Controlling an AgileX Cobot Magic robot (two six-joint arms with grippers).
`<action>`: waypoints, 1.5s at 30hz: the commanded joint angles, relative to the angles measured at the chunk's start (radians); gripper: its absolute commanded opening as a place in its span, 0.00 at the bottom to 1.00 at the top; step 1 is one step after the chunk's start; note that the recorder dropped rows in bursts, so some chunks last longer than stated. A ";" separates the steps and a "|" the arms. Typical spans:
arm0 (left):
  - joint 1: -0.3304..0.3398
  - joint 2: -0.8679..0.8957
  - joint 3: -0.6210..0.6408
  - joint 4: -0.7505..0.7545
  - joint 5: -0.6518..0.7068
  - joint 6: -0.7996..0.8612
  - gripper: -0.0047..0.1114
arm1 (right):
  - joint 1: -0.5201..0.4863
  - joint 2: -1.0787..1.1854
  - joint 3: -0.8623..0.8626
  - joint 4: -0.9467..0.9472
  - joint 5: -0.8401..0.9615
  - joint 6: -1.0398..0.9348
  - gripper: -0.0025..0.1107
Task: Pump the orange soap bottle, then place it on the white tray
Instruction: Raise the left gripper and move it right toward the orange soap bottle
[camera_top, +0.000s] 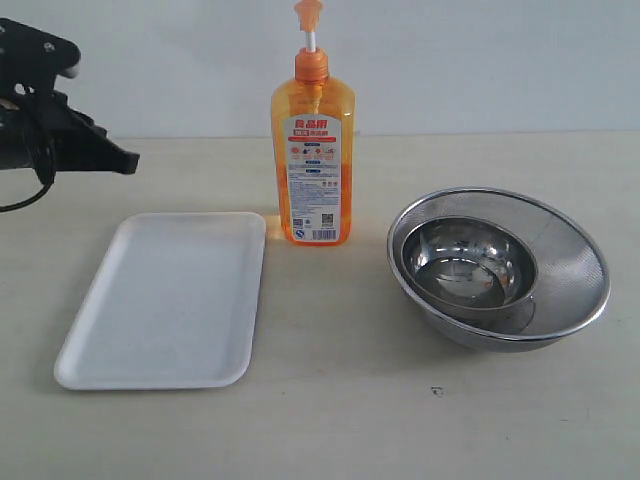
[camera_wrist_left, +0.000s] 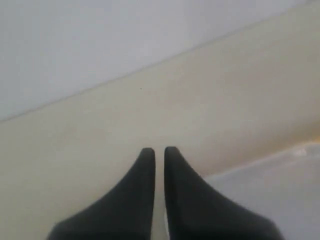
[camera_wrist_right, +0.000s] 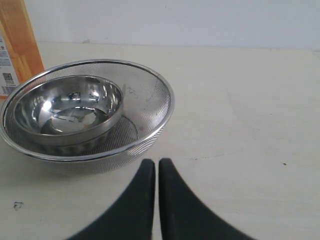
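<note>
The orange soap bottle (camera_top: 313, 160) stands upright at the back middle of the table, pump head raised on its white stem; its side (camera_wrist_right: 17, 45) also shows in the right wrist view. The white tray (camera_top: 170, 300) lies flat to the bottle's left; a blurred corner of the white tray (camera_wrist_left: 280, 190) shows in the left wrist view. My left gripper (camera_top: 128, 160) hovers shut and empty at the far left, above the tray's far end and well apart from the bottle; in the left wrist view the left gripper (camera_wrist_left: 159, 150) holds nothing. My right gripper (camera_wrist_right: 156, 162) is shut, empty, well short of the strainer.
A steel mesh strainer (camera_top: 570, 250) with a smaller steel bowl (camera_top: 465, 262) inside it sits right of the bottle. The strainer's rim (camera_wrist_right: 165, 95) lies well ahead of my right fingertips. A pale wall runs behind the table.
</note>
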 joint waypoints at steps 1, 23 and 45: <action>-0.006 0.006 -0.004 0.239 -0.142 -0.447 0.08 | -0.003 -0.007 0.000 -0.001 -0.004 0.002 0.02; 0.285 0.159 -0.030 1.649 -0.798 -1.359 0.08 | -0.003 -0.007 0.000 -0.001 -0.014 0.002 0.02; 0.326 0.524 -0.496 2.060 -1.071 -1.601 0.08 | -0.003 -0.007 0.000 -0.001 -0.017 0.003 0.02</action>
